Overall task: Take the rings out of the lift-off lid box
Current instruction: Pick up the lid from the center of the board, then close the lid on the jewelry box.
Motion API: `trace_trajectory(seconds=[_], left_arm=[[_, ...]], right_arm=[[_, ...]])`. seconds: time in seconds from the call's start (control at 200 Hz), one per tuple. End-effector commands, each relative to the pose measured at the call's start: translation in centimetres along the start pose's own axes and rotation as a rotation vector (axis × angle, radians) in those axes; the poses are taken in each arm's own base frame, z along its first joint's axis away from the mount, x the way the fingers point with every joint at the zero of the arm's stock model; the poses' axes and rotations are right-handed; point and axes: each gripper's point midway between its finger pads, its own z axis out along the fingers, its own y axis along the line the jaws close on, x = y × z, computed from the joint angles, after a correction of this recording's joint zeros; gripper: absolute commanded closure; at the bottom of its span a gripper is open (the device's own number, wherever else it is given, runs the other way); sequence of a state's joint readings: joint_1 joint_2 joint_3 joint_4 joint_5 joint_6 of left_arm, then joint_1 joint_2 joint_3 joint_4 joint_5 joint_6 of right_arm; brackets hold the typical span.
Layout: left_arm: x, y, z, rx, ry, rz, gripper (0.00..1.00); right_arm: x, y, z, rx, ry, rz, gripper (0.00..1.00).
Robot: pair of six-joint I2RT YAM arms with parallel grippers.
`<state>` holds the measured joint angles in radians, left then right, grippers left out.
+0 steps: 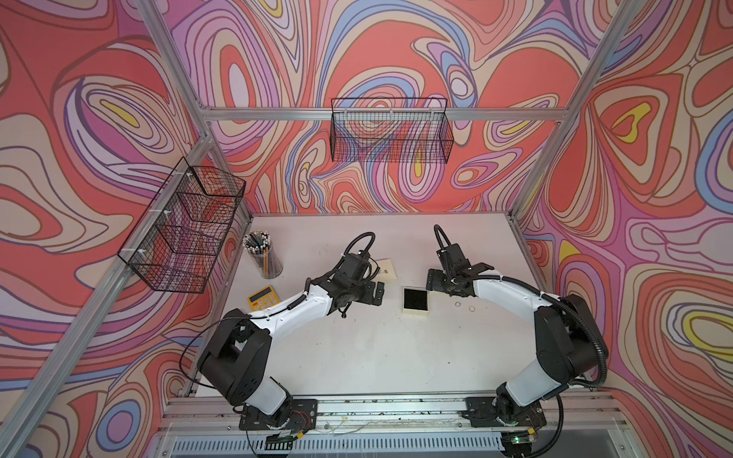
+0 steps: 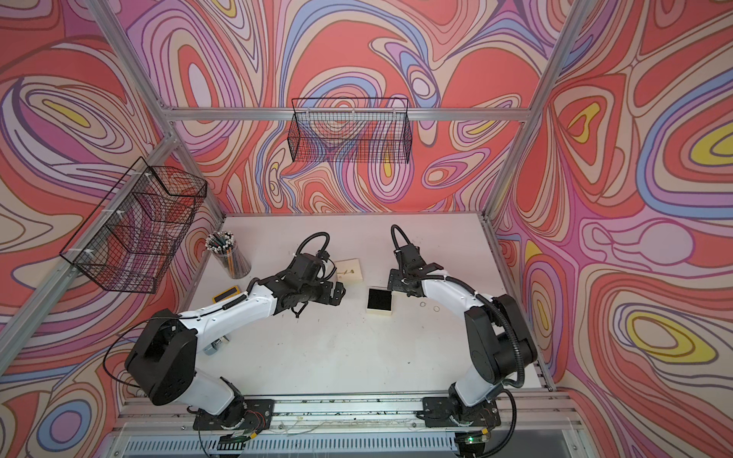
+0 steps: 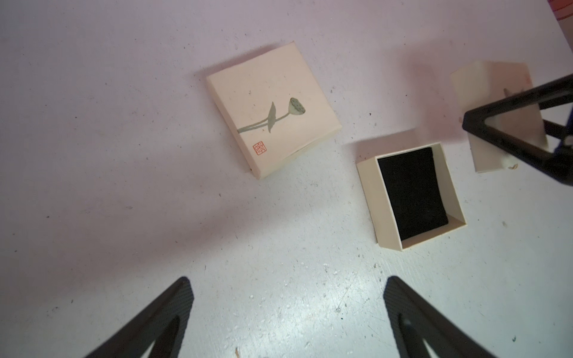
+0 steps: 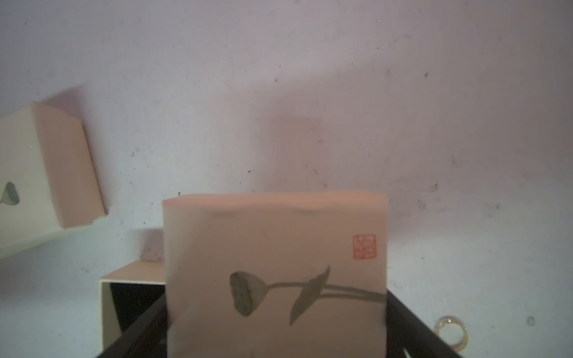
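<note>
- The white table (image 1: 357, 357) carries everything, and both arms are mounted along its near edge.
- The left arm (image 1: 293, 307) rises from its base, folds at the elbow and stretches low toward the middle of the table. The left gripper (image 3: 288, 282) hovers over bare tabletop with its fingers spread wide and nothing between them.
- The right arm (image 1: 511, 293) mirrors that pose, with its forearm reaching inward and its wrist turned down. The right gripper (image 1: 436, 282) is clamped on the lid (image 4: 276, 248), a cream square with a lotus drawing and a red seal, held tilted on edge.
- A pencil cup (image 1: 269, 259) and a yellow calculator (image 1: 263, 298) stand at the left side of the table, beside the left forearm.
- A closed cream box (image 3: 273, 108) lies flat just beyond the left gripper.
- The open box base (image 1: 415, 300) sits between the two grippers with its black lining facing up.
- Two rings (image 1: 458, 304) lie on the table just to the right of the base, near the right forearm. They are close together but not touching.
</note>
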<state>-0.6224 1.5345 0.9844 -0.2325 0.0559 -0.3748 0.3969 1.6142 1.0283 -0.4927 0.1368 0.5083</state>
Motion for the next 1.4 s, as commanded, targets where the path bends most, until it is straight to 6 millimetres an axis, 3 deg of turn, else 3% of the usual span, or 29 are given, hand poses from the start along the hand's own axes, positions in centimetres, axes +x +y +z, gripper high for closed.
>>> trace_trajectory(seconds=[0.0, 0.185, 0.471, 1.397], left_arm=[[-0.3, 0.3, -0.8, 0.006, -0.026, -0.017, 0.00], [-0.1, 0.4, -0.9, 0.011, -0.028, -0.023, 0.00], [0.1, 0.2, -0.6, 0.025, -0.018, -0.029, 0.00], [0.4, -0.3, 0.3, 0.051, 0.016, -0.033, 0.00]], right_arm=[[1.1, 1.5, -1.1, -0.025, 0.027, 0.007, 0.17], [2.3, 3.9, -1.3, -0.045, 0.047, -0.030, 0.17], [3.3, 5.9, -0.4, -0.043, 0.068, -0.067, 0.17], [4.0, 7.8, 1.0, -0.018, 0.082, -0.099, 0.15]])
